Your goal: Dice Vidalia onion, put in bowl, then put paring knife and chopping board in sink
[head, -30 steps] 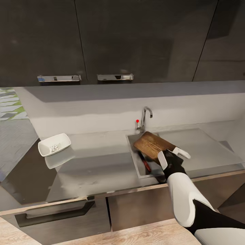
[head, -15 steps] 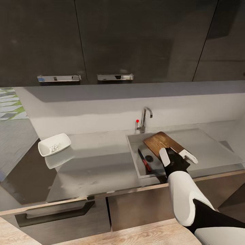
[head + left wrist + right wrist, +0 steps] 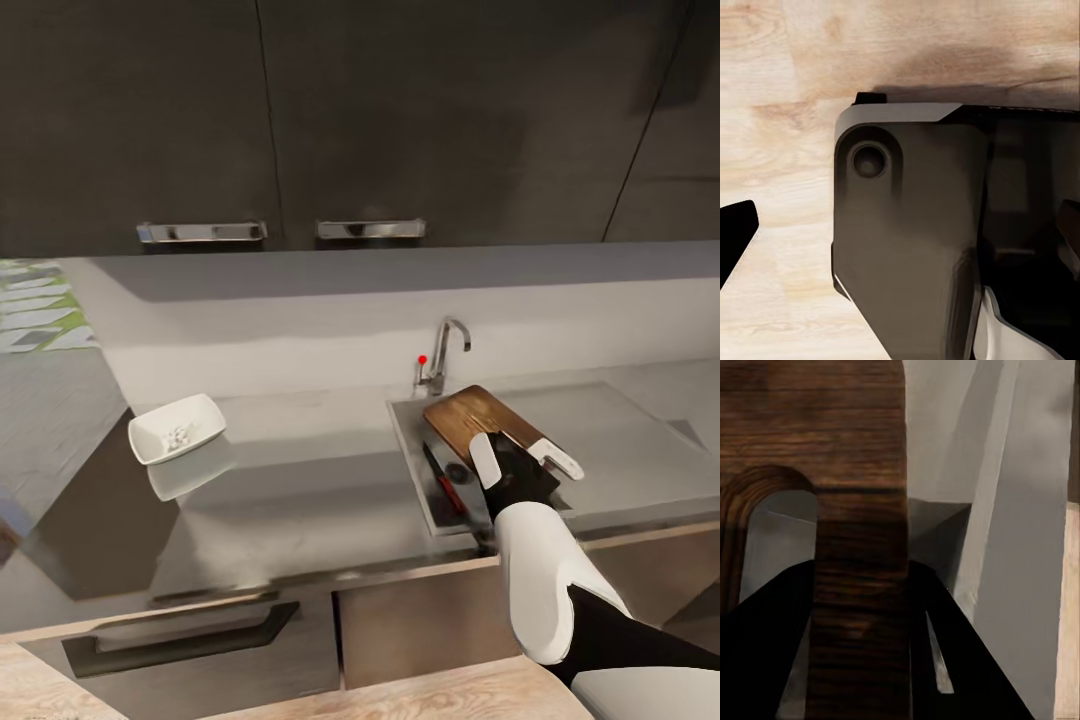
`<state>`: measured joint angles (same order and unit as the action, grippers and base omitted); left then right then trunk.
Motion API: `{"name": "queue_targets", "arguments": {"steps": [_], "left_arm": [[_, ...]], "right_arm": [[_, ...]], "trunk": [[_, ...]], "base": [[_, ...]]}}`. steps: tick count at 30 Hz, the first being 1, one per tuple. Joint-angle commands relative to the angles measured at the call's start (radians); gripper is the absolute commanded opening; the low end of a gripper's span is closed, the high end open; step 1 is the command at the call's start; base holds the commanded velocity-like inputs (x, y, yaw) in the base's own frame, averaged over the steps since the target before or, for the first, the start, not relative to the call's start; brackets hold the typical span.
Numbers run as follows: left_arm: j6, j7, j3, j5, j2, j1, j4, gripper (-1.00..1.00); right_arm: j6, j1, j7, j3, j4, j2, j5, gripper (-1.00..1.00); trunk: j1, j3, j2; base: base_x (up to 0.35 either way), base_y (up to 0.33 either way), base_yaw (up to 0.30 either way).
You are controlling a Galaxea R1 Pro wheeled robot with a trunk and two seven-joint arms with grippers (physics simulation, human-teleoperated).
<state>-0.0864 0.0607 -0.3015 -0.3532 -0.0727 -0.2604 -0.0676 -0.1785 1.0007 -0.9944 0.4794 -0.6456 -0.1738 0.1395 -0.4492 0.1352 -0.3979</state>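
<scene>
1. Head view: my right gripper reaches over the sink, its jaws pinching the near end of the board, which lies tilted across the basin, far end near the tap.
2. Right wrist view puts the board's handle strip between my dark fingers, beside an arched cut-out; the grip looks closed on it.
3. My left gripper hangs low over pale wood floor beside the robot's dark base; I cannot tell how its jaws stand.
4. I judge the board stiff, fairly heavy and not fragile; held by one end it will lever down, so the thin handle strip is the place to grip, firmly.
5. Its wood is dark brown, grained, round-cornered.
6. The knife, red-handled with a slim dark blade, lies in the basin beside the board.
7. The white glossy bowl with pale bits sits well apart on the smooth grey counter.
</scene>
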Motion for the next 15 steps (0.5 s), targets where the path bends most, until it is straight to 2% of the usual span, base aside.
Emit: {"name": "queue_targets", "arguments": {"steps": [1, 7, 10, 14, 15], "left_arm": [[-0.007, 0.001, -0.008, -0.007, -0.001, -0.002, -0.004, 1.00], [-0.006, 0.001, -0.008, -0.007, -0.001, -0.002, -0.004, 1.00], [-0.006, 0.002, -0.008, -0.007, -0.001, -0.002, -0.004, 1.00], [-0.006, 0.003, -0.008, -0.007, -0.001, -0.002, -0.004, 1.00], [-0.006, 0.004, -0.008, -0.007, -0.001, -0.002, -0.004, 1.00]], "right_arm": [[-0.010, 0.001, -0.003, 0.002, -0.002, -0.001, -0.003, -1.00], [-0.009, 0.001, -0.002, 0.003, 0.000, -0.001, 0.001, -1.00], [-0.008, 0.001, -0.002, 0.013, 0.000, -0.001, 0.036, -1.00], [-0.006, 0.000, -0.003, 0.080, 0.000, -0.001, 0.087, -1.00], [-0.005, 0.000, -0.003, 0.130, 0.000, -0.001, 0.096, -1.00]], "trunk": [[-0.001, 0.002, -0.002], [-0.001, 0.002, -0.002], [-0.001, 0.002, -0.002], [-0.001, 0.002, -0.002], [-0.001, 0.002, -0.002]], "base": [[0.129, 0.094, 0.230], [0.032, 0.023, 0.247], [0.002, 0.001, 0.066], [0.000, 0.000, 0.015], [0.000, 0.000, 0.002]]}}
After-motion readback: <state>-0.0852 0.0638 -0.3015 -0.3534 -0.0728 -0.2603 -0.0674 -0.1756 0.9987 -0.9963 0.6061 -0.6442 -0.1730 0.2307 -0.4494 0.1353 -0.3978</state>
